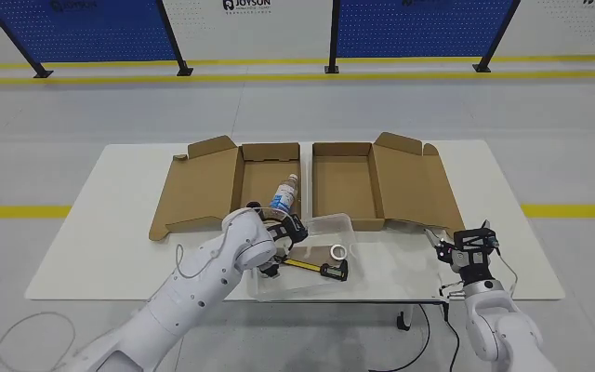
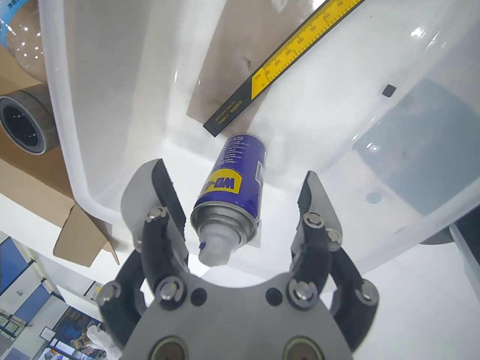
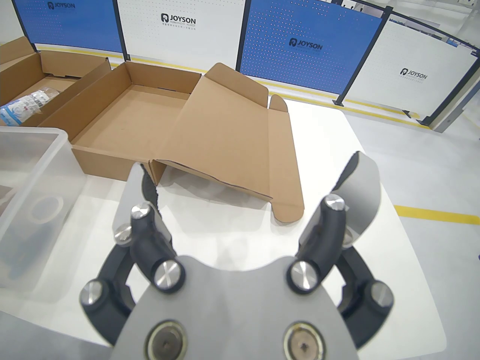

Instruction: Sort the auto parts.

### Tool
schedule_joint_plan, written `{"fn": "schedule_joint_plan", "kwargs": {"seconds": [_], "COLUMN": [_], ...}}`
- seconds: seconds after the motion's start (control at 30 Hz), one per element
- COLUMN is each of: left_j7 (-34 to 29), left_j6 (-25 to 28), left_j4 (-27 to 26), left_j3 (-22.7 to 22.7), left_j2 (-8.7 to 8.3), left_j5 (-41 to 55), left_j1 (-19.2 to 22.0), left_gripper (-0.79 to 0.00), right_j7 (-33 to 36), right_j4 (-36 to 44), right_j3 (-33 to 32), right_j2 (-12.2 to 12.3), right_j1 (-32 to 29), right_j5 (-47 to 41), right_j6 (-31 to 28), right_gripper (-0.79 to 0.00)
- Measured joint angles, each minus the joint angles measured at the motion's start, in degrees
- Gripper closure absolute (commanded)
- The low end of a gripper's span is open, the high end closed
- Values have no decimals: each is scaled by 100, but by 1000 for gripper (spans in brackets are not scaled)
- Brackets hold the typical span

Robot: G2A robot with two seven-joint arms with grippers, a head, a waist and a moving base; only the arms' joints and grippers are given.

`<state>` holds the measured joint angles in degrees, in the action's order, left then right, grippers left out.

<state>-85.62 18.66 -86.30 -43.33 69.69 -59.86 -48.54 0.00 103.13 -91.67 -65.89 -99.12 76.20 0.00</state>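
One spray can [image 2: 230, 189] lies in the clear bin [image 2: 56, 76], between the spread, empty fingers of my left end effector [image 2: 236, 174], its long axis running away from me, nozzle nearest. One caliper [image 2: 300, 50] sits just beyond. My right end effector [image 3: 247, 166], also released, hangs well apart; two cardboard boxes [image 1: 260, 177] [image 1: 342, 186] wait farther off

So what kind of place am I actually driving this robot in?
Probably a fenced robot work cell in an industrial hall or lab: perforated partition panels behind, yellow floor lines, and one white table holding open cardboard boxes.
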Motion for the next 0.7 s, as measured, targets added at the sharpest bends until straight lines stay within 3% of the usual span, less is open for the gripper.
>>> {"fn": "schedule_joint_plan", "kwargs": {"seconds": [0.13,0.7], "left_j7": [-31,-134], "left_j6": [-30,-134], "left_j4": [40,352], "left_j3": [165,943], "left_j2": [-37,-174], "left_j5": [106,368], "left_j1": [107,643], "left_gripper": [-486,-483], "right_j7": [0,0], "right_j4": [0,0], "right_j3": [0,0], "right_j2": [0,0], "right_j1": [0,0], "right_j5": [0,0], "right_j6": [0,0], "right_gripper": [-785,-785]}}
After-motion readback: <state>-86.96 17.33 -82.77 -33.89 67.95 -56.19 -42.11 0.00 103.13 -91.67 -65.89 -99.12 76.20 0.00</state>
